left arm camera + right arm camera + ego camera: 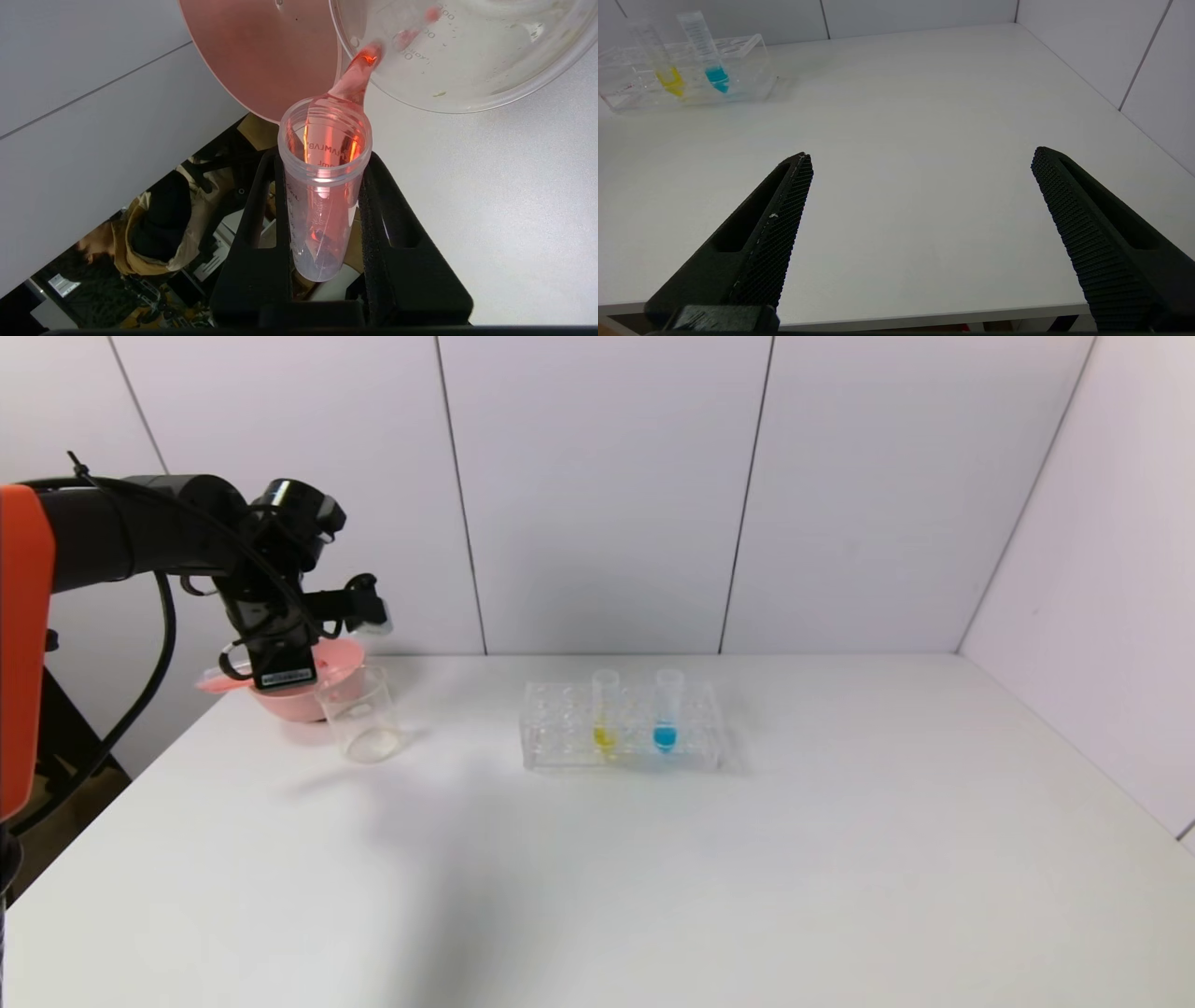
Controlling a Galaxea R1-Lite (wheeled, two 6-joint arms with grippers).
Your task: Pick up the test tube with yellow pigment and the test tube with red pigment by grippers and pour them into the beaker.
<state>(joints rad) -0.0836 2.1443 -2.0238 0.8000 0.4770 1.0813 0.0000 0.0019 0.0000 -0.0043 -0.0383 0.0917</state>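
Left hand (322, 224) clamped around red tube (322, 186)

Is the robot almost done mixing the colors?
Not yet, still on the first color. The left gripper is shut on the test tube with red pigment, tipped so red liquid runs toward the beaker beside the pink bowl. The test tube with yellow pigment still stands in the rack next to the blue tube. The right gripper waits open near the table's front edge.
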